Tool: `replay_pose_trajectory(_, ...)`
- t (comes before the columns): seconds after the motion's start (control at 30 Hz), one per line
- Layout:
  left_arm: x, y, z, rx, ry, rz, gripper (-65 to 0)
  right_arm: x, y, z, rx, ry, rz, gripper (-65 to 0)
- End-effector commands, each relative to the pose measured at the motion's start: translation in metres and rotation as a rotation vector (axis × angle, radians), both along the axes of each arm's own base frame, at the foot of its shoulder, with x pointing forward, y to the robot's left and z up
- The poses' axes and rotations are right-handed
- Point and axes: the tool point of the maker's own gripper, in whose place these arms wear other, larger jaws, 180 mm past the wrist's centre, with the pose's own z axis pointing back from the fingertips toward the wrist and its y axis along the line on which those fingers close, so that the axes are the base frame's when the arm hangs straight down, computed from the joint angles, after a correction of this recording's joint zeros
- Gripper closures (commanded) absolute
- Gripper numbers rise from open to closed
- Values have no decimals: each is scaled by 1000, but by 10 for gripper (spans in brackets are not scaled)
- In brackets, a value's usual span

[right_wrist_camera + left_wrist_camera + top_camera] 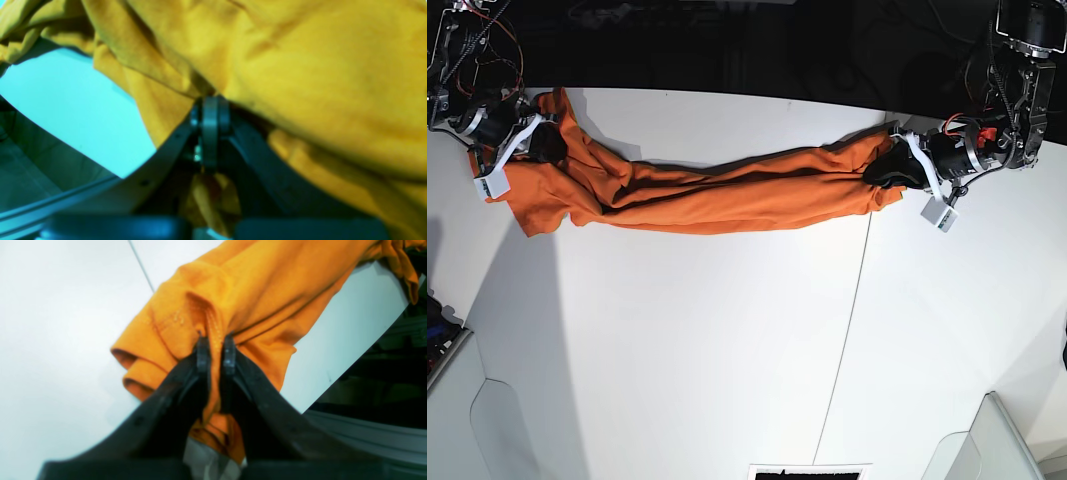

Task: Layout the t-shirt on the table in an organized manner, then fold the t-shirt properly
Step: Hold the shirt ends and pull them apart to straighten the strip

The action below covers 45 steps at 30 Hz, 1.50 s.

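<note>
Here both the left claw (pixel 216 340) and right claw (pixel 210 103) are clamped on the t-shirt (pixel 717 195), stretched across the table (pixel 727 340).

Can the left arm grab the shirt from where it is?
Yes, it looks like it already has. The left gripper has its jaws pinched shut on a fold of the t-shirt, with nothing between them but cloth. The right gripper pinches the other end.
</note>
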Motion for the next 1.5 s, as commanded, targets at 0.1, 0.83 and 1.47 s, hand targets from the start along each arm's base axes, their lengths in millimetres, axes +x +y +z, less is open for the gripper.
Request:
replay_pose_trajectory(0.1,1,25,8,134,-11,-53,0,5,-6,7,-17,-23,3,0)
replay_pose_trajectory(0.83,21,-11,114,308,-334,-307,0,2,-13,0,-75,0,10,0)
replay_pose_trajectory(1.47,46,83,89,127,-163,140,-307,0,-12,0,-64,9,10,0)
